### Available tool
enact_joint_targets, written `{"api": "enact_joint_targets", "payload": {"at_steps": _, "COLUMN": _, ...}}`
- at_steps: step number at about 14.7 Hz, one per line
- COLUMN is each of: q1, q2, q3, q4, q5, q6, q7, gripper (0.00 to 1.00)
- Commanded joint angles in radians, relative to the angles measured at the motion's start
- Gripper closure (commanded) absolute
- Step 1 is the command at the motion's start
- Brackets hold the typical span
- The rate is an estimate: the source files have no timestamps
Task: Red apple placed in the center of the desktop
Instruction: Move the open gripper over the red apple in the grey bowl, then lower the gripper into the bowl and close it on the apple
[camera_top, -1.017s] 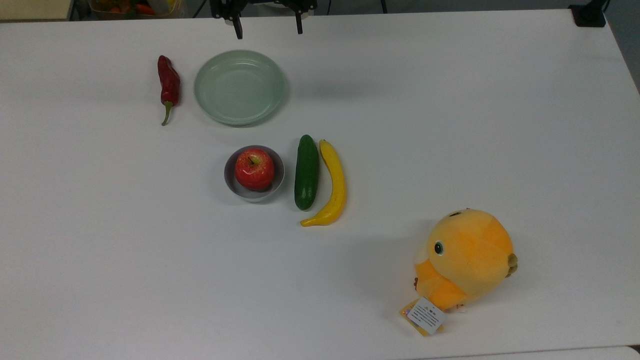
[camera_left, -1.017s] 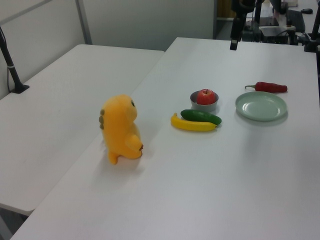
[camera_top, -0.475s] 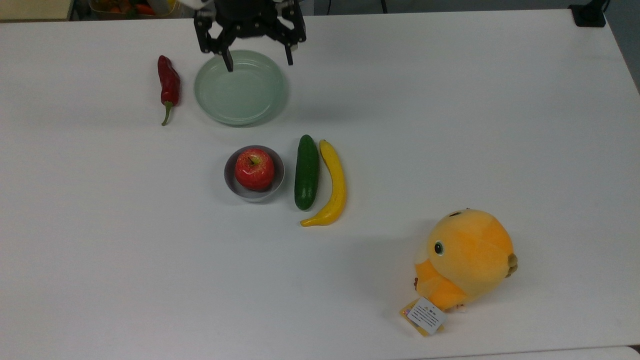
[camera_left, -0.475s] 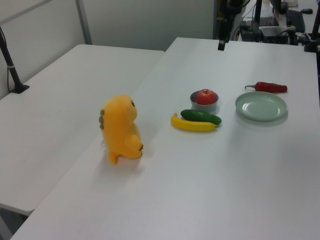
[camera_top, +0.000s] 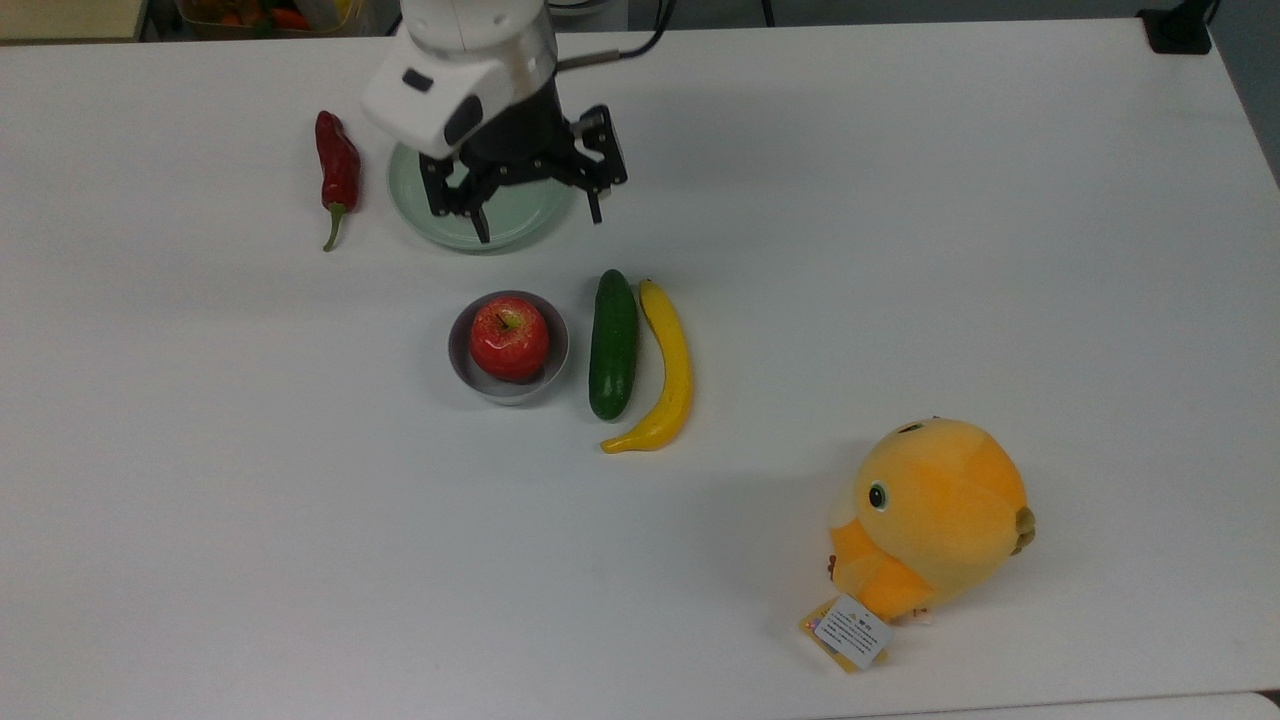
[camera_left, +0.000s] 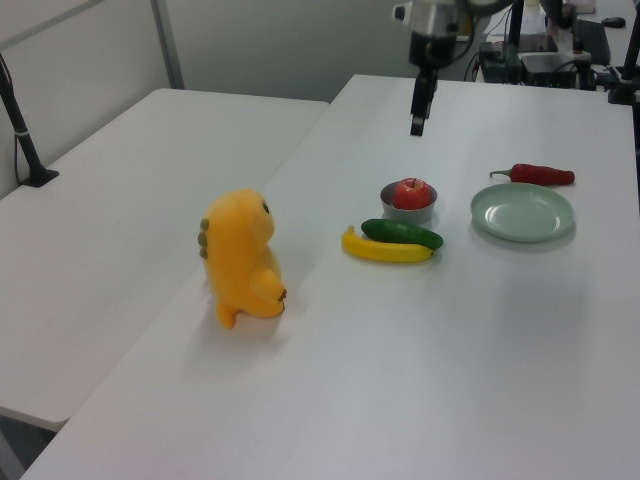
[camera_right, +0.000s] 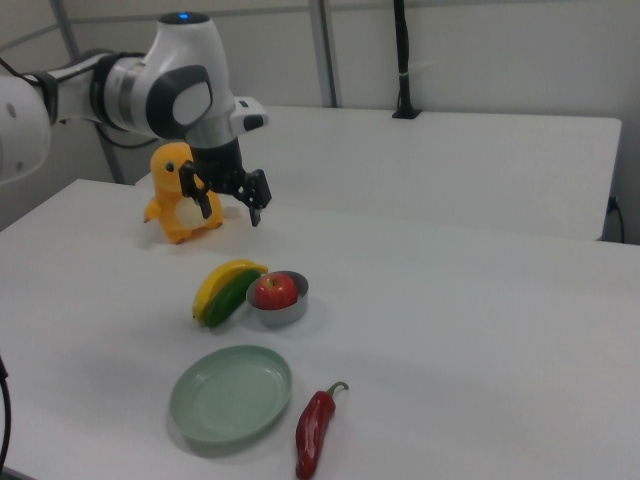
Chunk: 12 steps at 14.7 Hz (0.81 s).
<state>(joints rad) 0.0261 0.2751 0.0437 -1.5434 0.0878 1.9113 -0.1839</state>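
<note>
Panda arm: white, dark-jointed, reaching in from the right view's left, wrist pointing down. Gripper: black, two fingers spread wide apart, nothing between them, hanging in the air, tips downward.

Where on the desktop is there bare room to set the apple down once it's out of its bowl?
The desktop is bare to the top view's right of the banana and above the plush, and below the bowl along the near edge. It is crowded around the apple, cucumber, plate, chili and gripper.
</note>
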Motion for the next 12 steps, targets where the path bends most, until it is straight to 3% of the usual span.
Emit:
{"api": "enact_joint_targets", "payload": {"at_steps": 1, "q1": 0.011, "q2": 0.070, "q3": 0.002, "q4": 0.020, "q5": -0.048, "q6": 0.072, "q7": -0.035, "gripper": 0.00}}
{"api": "enact_joint_targets", "payload": {"at_steps": 12, "q1": 0.015, "q2": 0.142, "q3": 0.001, "q4": -0.064, "q5": -0.174, "q6": 0.210, "q7": -0.029, "gripper": 0.00}}
